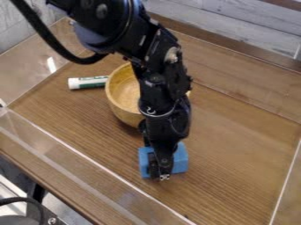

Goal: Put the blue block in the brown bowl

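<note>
Block: the blue block (pixel 164 162) lay on the wooden table (pixel 235 149), near side, just right of the brown bowl (pixel 122 99).
Gripper: the gripper (pixel 165 165) pointed straight down over the block, fingers astride it; whether they had pinched it I could not tell.
Handling: looked stiff, light and matte, unlikely to slip or break.
Hold: best across its two long side faces, mid-length.
Marker: a white marker (pixel 88 83) lay left of the bowl.

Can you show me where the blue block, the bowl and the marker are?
Block (pixel 147 162), camera view, left face.
Bowl (pixel 121 117), camera view, front outer wall.
Marker (pixel 90 83), camera view, middle of its white barrel.
</note>
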Robot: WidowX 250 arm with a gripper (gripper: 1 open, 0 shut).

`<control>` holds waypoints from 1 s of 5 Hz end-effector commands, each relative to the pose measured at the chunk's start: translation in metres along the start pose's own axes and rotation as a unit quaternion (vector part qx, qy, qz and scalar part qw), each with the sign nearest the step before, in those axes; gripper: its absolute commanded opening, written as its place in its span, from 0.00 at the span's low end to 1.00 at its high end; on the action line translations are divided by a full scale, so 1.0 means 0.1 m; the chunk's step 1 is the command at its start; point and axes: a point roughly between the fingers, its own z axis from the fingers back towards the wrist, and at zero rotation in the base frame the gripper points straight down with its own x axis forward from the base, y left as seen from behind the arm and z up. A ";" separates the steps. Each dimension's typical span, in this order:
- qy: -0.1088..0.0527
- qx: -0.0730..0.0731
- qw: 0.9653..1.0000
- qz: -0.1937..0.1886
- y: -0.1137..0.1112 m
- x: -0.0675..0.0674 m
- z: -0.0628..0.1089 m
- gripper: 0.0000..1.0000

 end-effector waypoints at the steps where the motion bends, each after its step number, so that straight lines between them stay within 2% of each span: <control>1: -0.016 0.017 1.000 0.002 0.10 0.06 0.12 0.00; 5: -0.011 0.028 1.000 0.001 0.18 0.07 0.30 0.00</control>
